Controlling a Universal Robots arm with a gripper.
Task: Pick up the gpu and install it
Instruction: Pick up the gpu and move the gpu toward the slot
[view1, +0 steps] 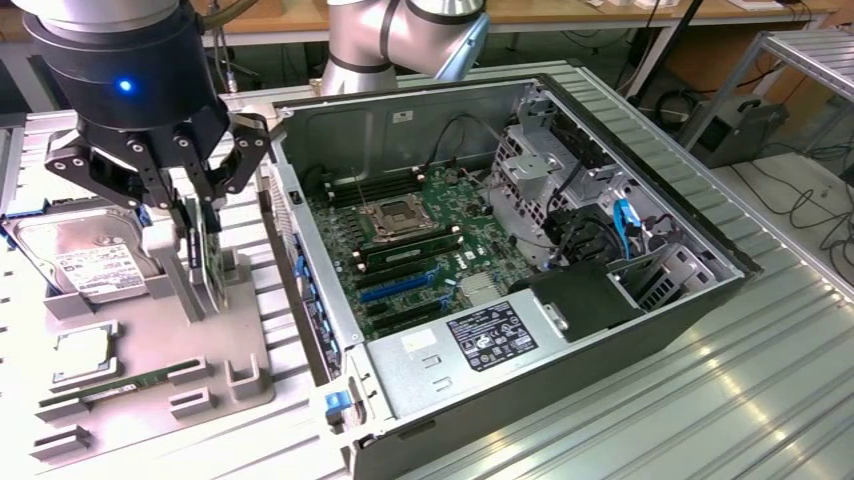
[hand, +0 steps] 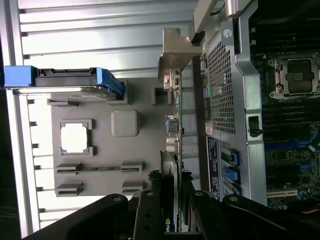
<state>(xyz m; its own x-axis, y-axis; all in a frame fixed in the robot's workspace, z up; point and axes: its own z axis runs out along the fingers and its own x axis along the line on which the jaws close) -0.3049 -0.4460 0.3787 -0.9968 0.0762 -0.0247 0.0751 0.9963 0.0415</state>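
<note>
Findings, exterior view. We place the gripper (view1: 198, 215) in the upper left of the frame, above the grey tray (view1: 254, 350). Its jaws are mostly closed, with the gpu (view1: 203, 265) between them. The card stands on edge, thin side toward us, with its lower edge at the tray's holder. We cannot tell whether it is clear of that holder. The hard drive (view1: 80, 258) lies just beside it toward the frame's left, and the open case (view1: 561, 360) sits at centre and right.

Wrist view. We see the card edge-on, running from between the fingers (hand: 150, 215) out to its silver bracket (hand: 172, 50). As far as we can judge, the fingers press on both faces, so we record the card as held. Its long axis lies level and parallel with the case's perforated wall (hand: 220, 85), which is just beside it. The bracket end points away from the gripper and the board faces are vertical. The axis lies roughly square across the blue slots (hand: 282, 146) on the motherboard.

Assessment. We judge the step in hand to be the pickup. Done well, it calls for a straight rise with the card kept upright, so the lower edge leaves the holder without scraping. Pressure belongs on bare board rather than on components, and clearance should be held from the case wall close alongside.
</note>
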